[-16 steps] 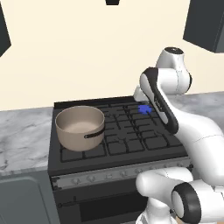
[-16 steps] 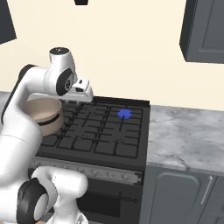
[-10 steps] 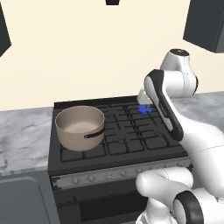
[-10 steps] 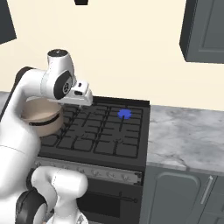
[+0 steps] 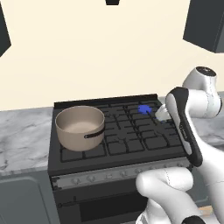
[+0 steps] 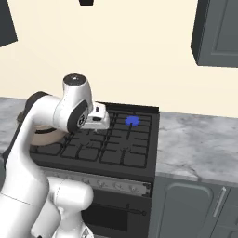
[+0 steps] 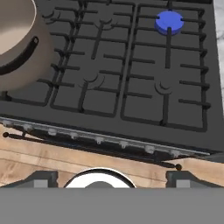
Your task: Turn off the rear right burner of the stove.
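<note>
Gripper [image 6: 103, 120] hangs high over the wide black gas stove [image 7: 131, 74], looking down on it — fingers set wide apart, holding nothing, likely to survey the grey front strip of small round knobs [image 7: 99, 140] before reaching. Small round rear right burner [image 7: 169, 22] burns blue at the back right corner; a tan metal saucepan [image 5: 80, 127] sits front left — clear of the knob strip.

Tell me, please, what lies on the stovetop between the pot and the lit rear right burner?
Only bare black grate: in the hand view, the stretch from the pot to the blue-flamed rear right burner holds unlit burners of the stove and nothing set on them.
</note>
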